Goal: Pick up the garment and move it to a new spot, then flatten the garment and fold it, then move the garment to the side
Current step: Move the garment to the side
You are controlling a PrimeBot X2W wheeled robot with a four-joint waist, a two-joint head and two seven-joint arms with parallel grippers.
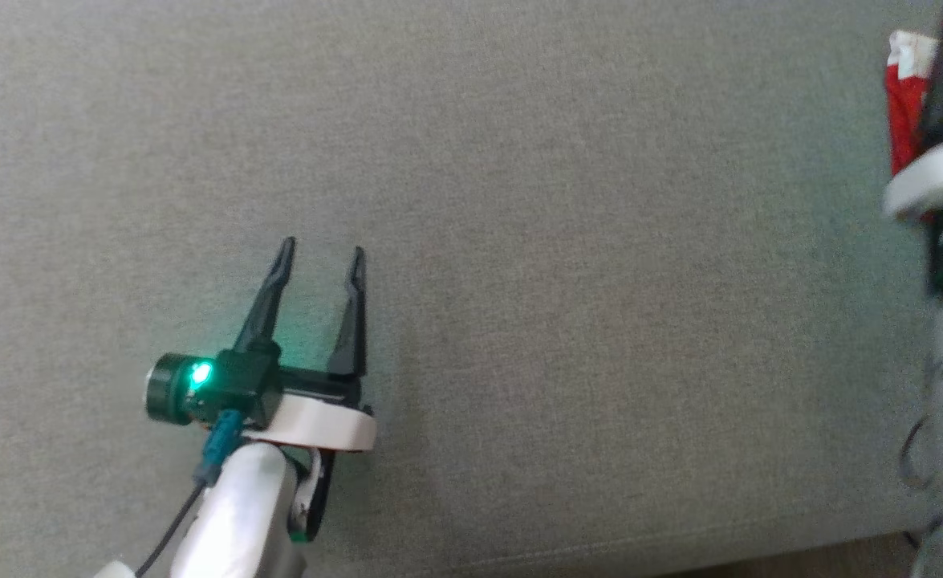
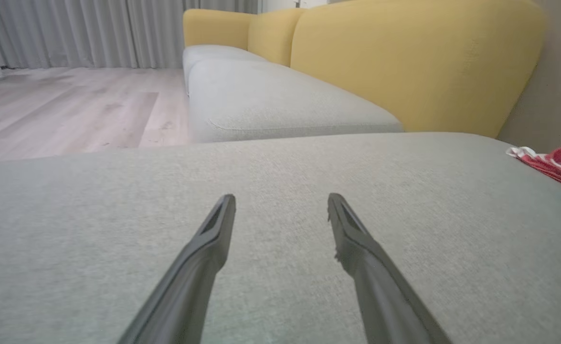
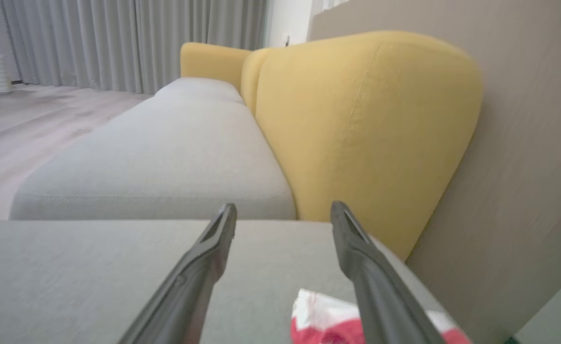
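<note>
Garment point(image 1: 903, 104) was spotted at the cushion's point(image 1: 519, 201) far right edge. Right gripper point(image 3: 283, 207) was held open just over it, and left gripper point(image 1: 323, 246) was open too, over bare cushion. Folding and moving aside seemingly done already; fingers would only need to draw away from the cloth.

— Where is the head camera looking?
— It is looking straight down onto the grey cushion point(image 1: 519, 201), fairly close.
— And the wrist cameras?
— Both are facing low along it toward the yellow backrest point(image 2: 418, 62), sharing the red garment point(image 3: 323, 327).
</note>
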